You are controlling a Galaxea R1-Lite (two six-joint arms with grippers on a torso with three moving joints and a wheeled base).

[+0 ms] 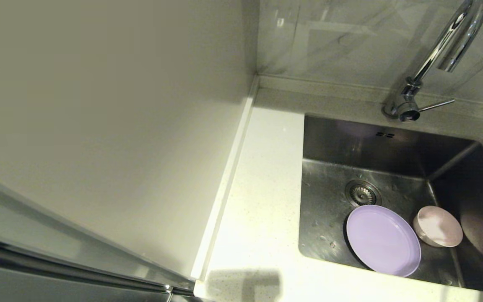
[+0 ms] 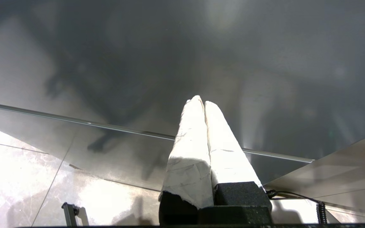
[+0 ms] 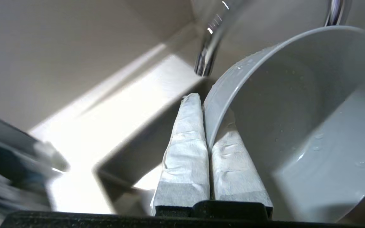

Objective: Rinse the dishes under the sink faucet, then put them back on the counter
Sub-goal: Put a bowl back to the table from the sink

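Observation:
In the right wrist view my right gripper (image 3: 203, 104) is shut on the rim of the pale blue-grey bowl (image 3: 296, 110). The bowl is tilted and beaded with water, close to the chrome faucet (image 3: 206, 53). Neither this bowl nor either gripper shows in the head view. There the lilac plate (image 1: 382, 239) and the pink bowl (image 1: 438, 226) lie in the steel sink (image 1: 342, 142), near the drain strainer (image 1: 362, 193). The gooseneck faucet (image 1: 442, 46) stands behind the sink, with its lever (image 1: 436, 105) pointing right. My left gripper (image 2: 203, 100) is shut on nothing, parked low before a steel panel.
The white speckled counter (image 1: 262, 201) runs left of the sink, bordered by a raised edge strip (image 1: 224, 184). A plain beige panel (image 1: 99, 126) rises on the left and grey marbled tile (image 1: 350, 42) behind. A steel appliance edge (image 1: 57, 268) crosses the lower left.

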